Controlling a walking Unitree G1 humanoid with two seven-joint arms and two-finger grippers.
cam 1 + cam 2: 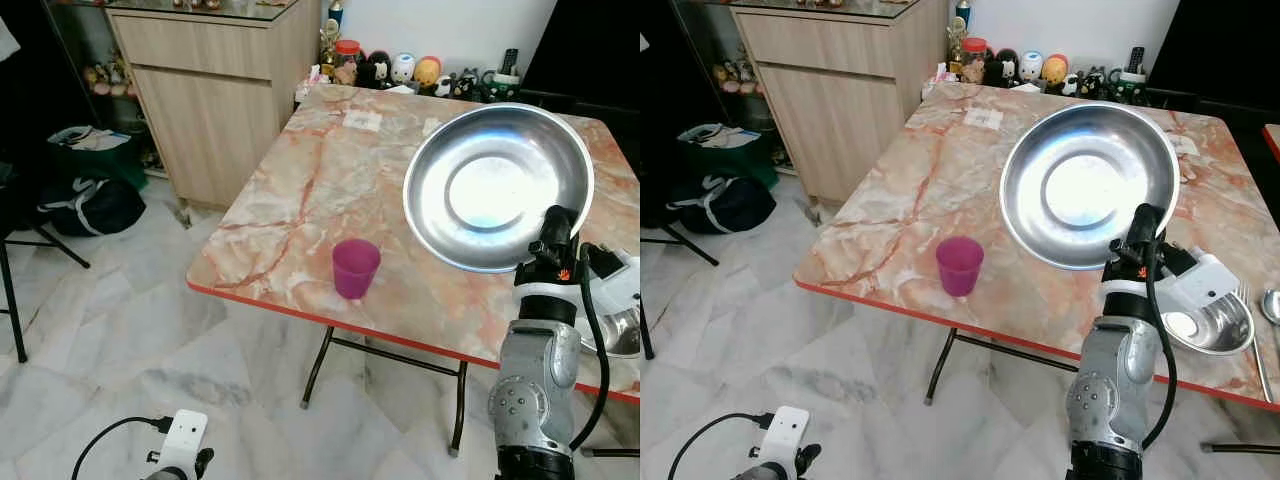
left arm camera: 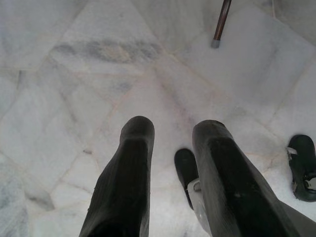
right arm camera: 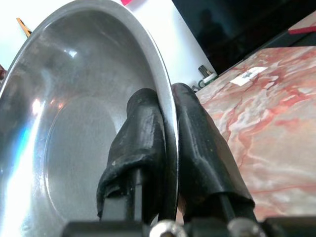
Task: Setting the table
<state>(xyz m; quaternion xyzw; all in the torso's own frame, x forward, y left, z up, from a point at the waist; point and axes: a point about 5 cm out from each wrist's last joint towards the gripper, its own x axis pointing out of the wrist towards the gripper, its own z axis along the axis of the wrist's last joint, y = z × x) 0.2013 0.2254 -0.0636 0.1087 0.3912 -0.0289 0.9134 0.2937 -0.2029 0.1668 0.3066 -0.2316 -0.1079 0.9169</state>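
My right gripper (image 3: 165, 106) is clamped on the rim of the large steel plate (image 1: 497, 185), one finger inside the bowl, the other behind the rim. The plate is held tilted above the marble-patterned table (image 1: 290, 200), its hollow facing me. A magenta cup (image 1: 355, 267) stands upright near the table's front edge, apart from the plate. A smaller steel bowl (image 1: 1218, 325) sits on the table at my right, with a fork (image 1: 1252, 340) just beside it. Figurines (image 1: 415, 70) line the far edge. My left gripper (image 2: 173, 128) hangs low over the white tiled floor (image 2: 74, 74), fingers apart, holding nothing
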